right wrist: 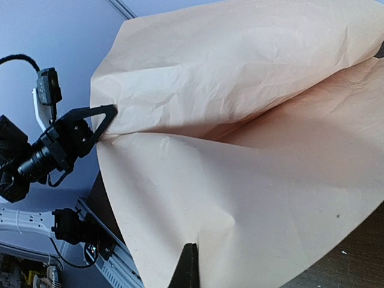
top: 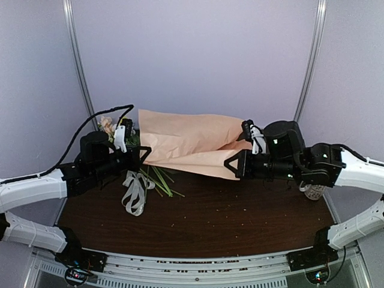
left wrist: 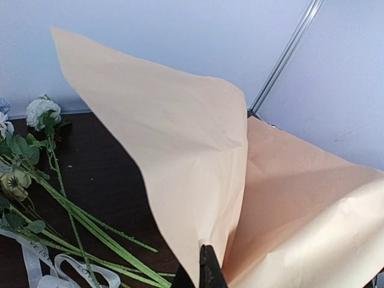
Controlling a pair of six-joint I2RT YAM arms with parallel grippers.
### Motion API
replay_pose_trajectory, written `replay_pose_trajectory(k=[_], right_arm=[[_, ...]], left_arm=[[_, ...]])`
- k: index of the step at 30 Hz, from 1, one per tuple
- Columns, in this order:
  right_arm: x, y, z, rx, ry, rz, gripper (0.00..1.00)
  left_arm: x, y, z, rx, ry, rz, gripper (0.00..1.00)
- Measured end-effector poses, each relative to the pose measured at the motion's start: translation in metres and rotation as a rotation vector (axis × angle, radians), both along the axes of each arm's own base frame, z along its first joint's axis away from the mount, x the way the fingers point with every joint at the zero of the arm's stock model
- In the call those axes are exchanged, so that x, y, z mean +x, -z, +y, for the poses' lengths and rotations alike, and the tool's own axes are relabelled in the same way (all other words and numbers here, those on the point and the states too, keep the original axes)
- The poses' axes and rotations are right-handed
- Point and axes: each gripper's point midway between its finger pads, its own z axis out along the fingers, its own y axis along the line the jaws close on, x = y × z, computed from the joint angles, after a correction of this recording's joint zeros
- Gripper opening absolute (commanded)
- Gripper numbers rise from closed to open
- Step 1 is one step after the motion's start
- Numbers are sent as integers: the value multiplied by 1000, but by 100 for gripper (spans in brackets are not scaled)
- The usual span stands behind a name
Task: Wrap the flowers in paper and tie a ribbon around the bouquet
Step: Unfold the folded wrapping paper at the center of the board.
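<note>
Overhead, the paper [top: 189,144] hangs off the dark wooden table [top: 240,222], stretched between the two arms across the middle, from about nine o'clock to three o'clock. Its tan kraft side faces every camera, and the sheet is folded loosely on itself, with one layer bellying over another and a soft crease running along its length.

The left gripper [top: 146,155] is clenched on the sheet's nine o'clock edge. From the left wrist, the paper [left wrist: 198,180] rises out of the dark fingertips at six o'clock and fans up toward eleven. The right gripper [top: 231,165] is clenched on the opposite, three o'clock edge. From the right wrist, the paper [right wrist: 240,120] fills most of the view, with that gripper's own finger pinching a corner at six o'clock. The left gripper [right wrist: 105,123] nips the sheet at nine o'clock in the same view.

The flowers [top: 157,179] lie flat on the table at nine o'clock, partly under the left arm, with blooms toward eleven and green stems running toward the middle. From the left wrist, the flowers [left wrist: 36,174] show a white bloom at ten o'clock and long stems slanting to six.

The ribbon [top: 135,192] sits in loose cream loops on the table at eight o'clock, just beside the stem ends, and the ribbon [left wrist: 66,270] also shows at seven o'clock in the left wrist view
</note>
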Motion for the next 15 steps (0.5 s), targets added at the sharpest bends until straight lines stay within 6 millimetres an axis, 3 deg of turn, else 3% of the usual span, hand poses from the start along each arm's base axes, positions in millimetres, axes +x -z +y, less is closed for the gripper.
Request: replay_pose_trajectory(k=[6, 11, 15], right_arm=[[-35, 16, 8, -142, -45, -33, 0], [-61, 42, 20, -141, -77, 8, 0], [-74, 73, 20, -159, -77, 75, 14]], left_arm=[[-3, 10, 1, -45, 22, 50, 0], [-12, 48, 9, -64, 37, 164, 0], [-19, 64, 10, -68, 51, 215, 0]])
